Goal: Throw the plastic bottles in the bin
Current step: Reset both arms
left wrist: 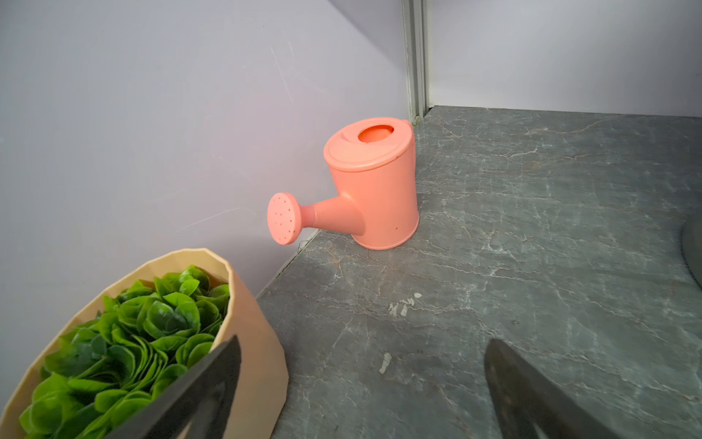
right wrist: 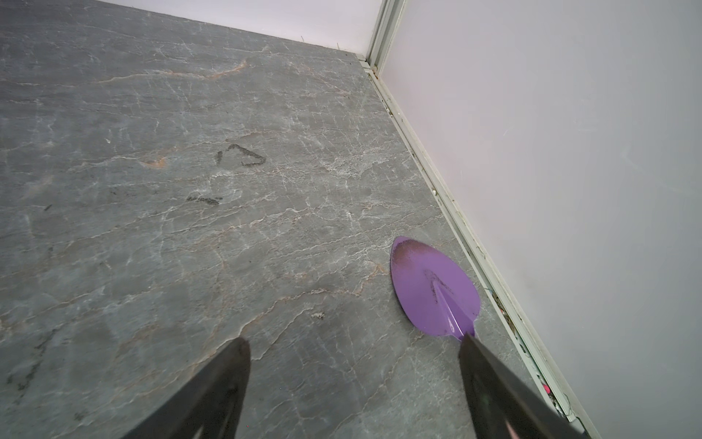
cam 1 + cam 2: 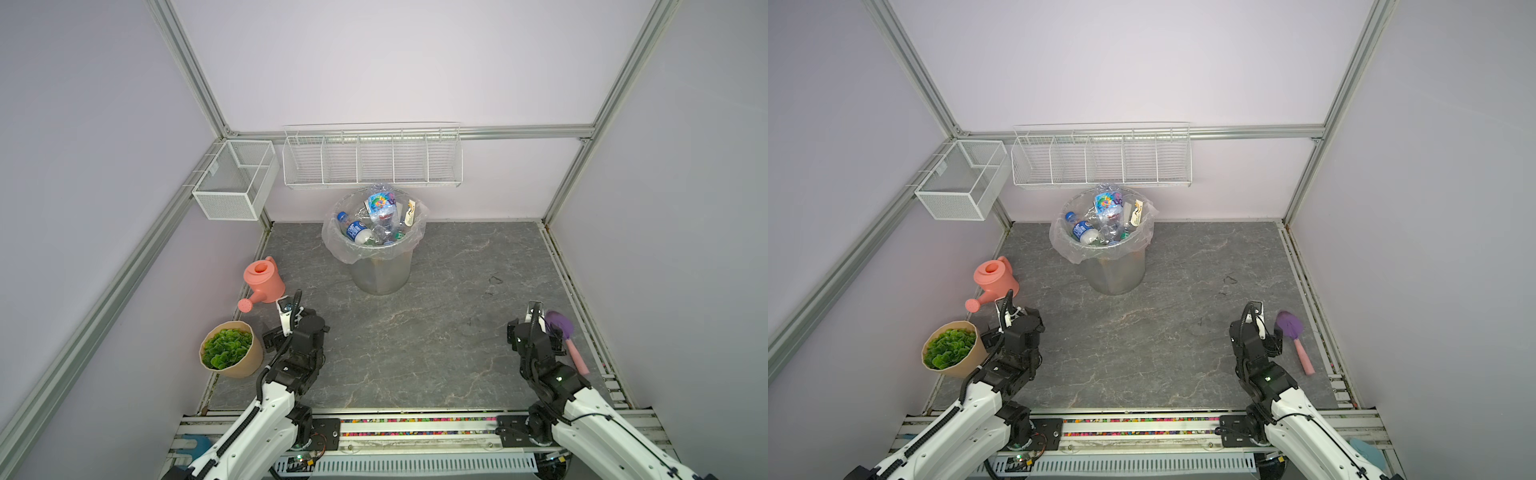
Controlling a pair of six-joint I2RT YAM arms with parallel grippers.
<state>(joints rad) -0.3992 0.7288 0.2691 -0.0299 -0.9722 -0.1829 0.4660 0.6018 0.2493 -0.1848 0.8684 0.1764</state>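
The plastic bottles (image 3: 380, 216) are piled high in the bin (image 3: 380, 276). The left gripper (image 1: 362, 344) and the right gripper (image 2: 354, 339) are held open and empty. The top one could be knocked out if the bin is bumped, and another may be hidden behind it

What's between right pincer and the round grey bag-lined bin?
Only bare grey stone-patterned tabletop with dark scuffs lies between the right pincer and the round grey bag-lined bin, per both top views.

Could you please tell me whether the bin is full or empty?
Full: the bin is heaped with bottles reaching above its rim.
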